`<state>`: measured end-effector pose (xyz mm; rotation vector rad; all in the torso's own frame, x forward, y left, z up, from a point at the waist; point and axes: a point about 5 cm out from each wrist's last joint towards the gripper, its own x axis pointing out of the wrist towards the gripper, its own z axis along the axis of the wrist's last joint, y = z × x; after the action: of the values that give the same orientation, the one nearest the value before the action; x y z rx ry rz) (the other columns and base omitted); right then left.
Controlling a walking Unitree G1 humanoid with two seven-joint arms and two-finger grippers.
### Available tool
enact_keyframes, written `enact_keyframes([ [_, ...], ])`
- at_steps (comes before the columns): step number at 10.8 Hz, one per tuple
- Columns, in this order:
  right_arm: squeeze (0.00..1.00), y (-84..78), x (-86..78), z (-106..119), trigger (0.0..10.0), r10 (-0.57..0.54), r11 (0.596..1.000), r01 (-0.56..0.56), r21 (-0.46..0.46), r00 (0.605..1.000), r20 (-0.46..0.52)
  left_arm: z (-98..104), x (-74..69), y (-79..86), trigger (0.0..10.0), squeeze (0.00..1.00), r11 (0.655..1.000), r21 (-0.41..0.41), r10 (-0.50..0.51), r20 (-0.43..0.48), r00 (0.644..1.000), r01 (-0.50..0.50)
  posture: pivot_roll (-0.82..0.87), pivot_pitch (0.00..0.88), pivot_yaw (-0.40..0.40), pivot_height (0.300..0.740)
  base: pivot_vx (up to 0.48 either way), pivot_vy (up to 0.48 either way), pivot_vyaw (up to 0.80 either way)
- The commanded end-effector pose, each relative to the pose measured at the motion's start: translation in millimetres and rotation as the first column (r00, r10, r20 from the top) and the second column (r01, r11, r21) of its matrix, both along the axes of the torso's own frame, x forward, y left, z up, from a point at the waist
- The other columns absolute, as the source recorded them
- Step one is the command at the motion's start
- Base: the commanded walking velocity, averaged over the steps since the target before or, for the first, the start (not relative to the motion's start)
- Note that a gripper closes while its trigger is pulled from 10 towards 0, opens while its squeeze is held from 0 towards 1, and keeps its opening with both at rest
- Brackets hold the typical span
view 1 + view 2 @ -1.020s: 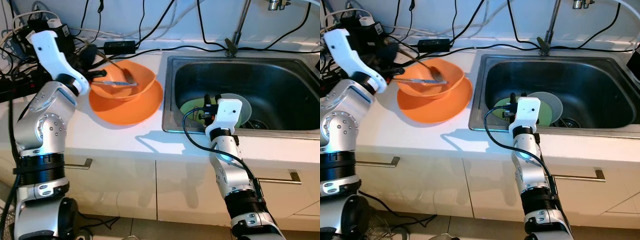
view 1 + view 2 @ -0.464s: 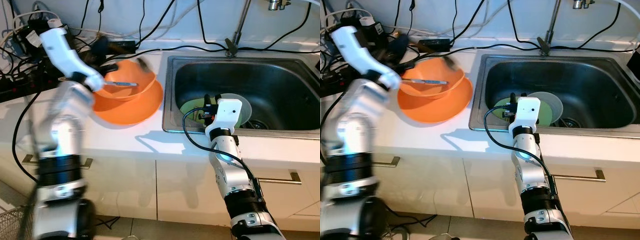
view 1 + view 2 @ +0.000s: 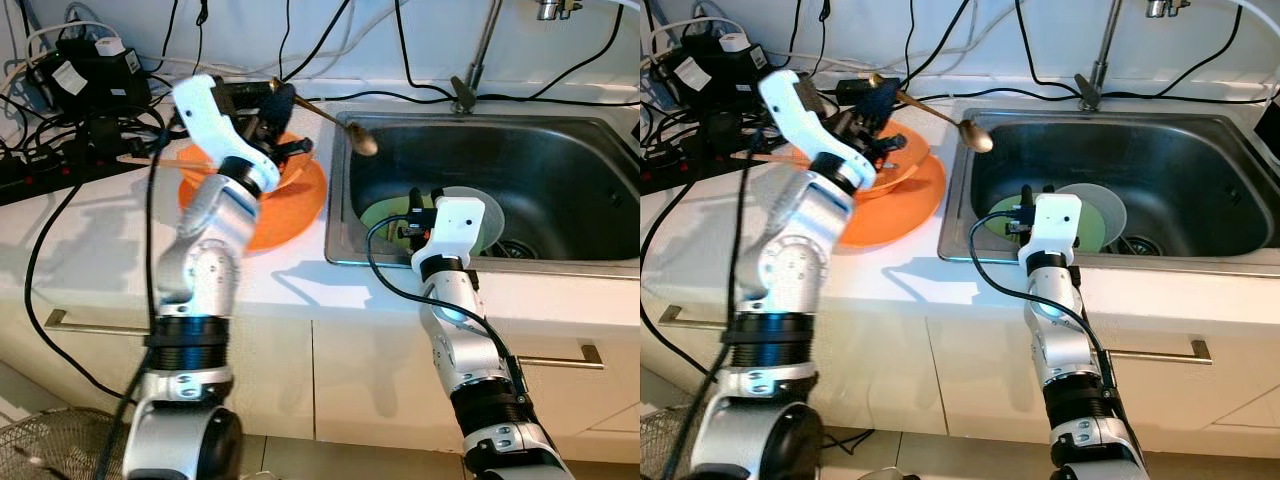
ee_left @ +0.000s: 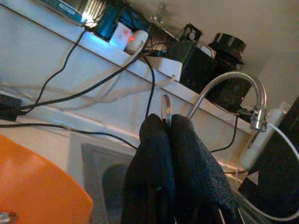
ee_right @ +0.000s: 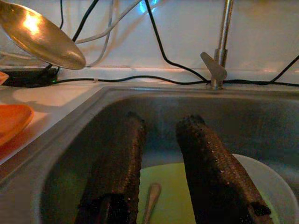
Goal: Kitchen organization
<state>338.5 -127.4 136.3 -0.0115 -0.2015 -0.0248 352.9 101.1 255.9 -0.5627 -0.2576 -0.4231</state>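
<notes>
At upper left of the head views, the bent left arm lifts its gripper point(image 3: 277, 103) above the stacked orange bowls point(image 3: 300, 190), fingers pinched tight on a shiny metal spoon point(image 3: 345, 126) whose bowl hangs over the steel sink's point(image 3: 560, 150) left rim. At center, the right gripper point(image 5: 159, 186) points into the sink with fingers parted and empty, above a pale green plate point(image 5: 168, 186) bearing a small utensil point(image 5: 149, 198).

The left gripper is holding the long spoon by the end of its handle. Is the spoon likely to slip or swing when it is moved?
The spoon looks like smooth polished metal, so it may slip between the fingers. The left gripper holds the handle's far end, so the bowl, out over the sink edge, could probably droop or pivot. It looks stiff, unlikely to bend.
</notes>
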Motion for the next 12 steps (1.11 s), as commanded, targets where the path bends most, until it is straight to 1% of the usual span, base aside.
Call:
enact_keyframes([
  [1,0.00,-5.6,1.2,-3,10.0,-0.022,1.000,0.023,0.004,1.000,-0.017,-2,-0.2,-3.4,10.0,0.00,1.000,0.018,-0.005,0.006,1.000,0.005,0.05,0.000,0.067,0.740,0.000,0.000,0.00],
  [2,1.00,-7.1,2.1,-1,10.0,-0.021,1.000,0.021,-0.007,1.000,-0.009,-6,-0.8,-9.6,10.0,0.00,1.000,0.021,-0.017,0.000,1.000,0.017,0.05,0.000,0.066,0.740,0.000,0.000,0.00],
  [3,1.00,-10.7,4.0,2,10.0,-0.017,0.999,0.017,-0.049,1.000,0.000,-13,-1.1,-19.9,10.0,0.00,0.999,0.034,-0.041,-0.015,0.999,0.042,0.05,0.000,0.061,0.740,0.000,0.000,0.00],
  [4,1.00,-14.5,5.1,3,10.0,-0.017,0.997,0.017,-0.070,1.000,0.005,-18,-1.2,-26.1,10.0,0.00,0.998,0.040,-0.052,-0.027,0.998,0.053,0.05,0.000,0.062,0.740,0.000,0.000,0.00],
  [5,1.00,-21.5,6.5,7,10.0,-0.024,0.996,0.025,-0.086,1.000,0.015,-22,-2.0,-31.3,10.0,0.00,0.997,0.040,-0.065,-0.042,0.997,0.067,0.04,0.000,0.062,0.740,0.000,0.000,0.00],
  [6,1.00,-25.2,7.3,9,10.0,-0.029,0.995,0.031,-0.097,0.999,0.022,-25,-2.4,-33.8,10.0,0.00,0.996,0.047,-0.071,-0.047,0.996,0.073,0.04,0.000,0.061,0.740,0.000,0.000,0.00],
  [7,0.52,-27.5,8.6,13,10.0,-0.017,0.992,0.021,-0.126,0.999,0.034,-27,-3.0,-36.0,10.0,0.00,0.995,0.056,-0.080,-0.051,0.996,0.083,0.04,0.000,0.062,0.740,0.000,0.000,0.00],
  [8,0.00,-27.6,10.9,23,10.0,0.037,0.986,-0.026,-0.165,0.997,0.063,-30,-3.3,-39.2,10.0,0.00,0.993,0.073,-0.088,-0.052,0.995,0.092,0.04,0.000,0.062,0.740,0.000,0.000,0.00],
  [10,0.00,-24.4,12.5,36,10.0,0.170,0.959,-0.145,-0.244,0.981,0.088,-32,-2.5,-41.9,10.0,0.00,0.992,0.079,-0.091,-0.055,0.994,0.096,0.03,0.000,0.060,0.740,0.000,0.000,0.00],
  [11,0.00,-21.8,12.6,42,10.0,0.249,0.933,-0.214,-0.291,0.964,0.090,-32,-2.0,-41.0,10.0,0.00,0.992,0.081,-0.090,-0.056,0.994,0.094,0.03,0.000,0.059,0.740,0.000,0.000,0.00],
  [12,0.00,-20.8,12.6,44,10.0,0.272,0.923,-0.233,-0.305,0.958,0.090,-32,-1.8,-40.5,10.0,0.00,0.992,0.081,-0.089,-0.056,0.994,0.094,0.03,0.000,0.059,0.740,0.000,0.000,0.00],
])
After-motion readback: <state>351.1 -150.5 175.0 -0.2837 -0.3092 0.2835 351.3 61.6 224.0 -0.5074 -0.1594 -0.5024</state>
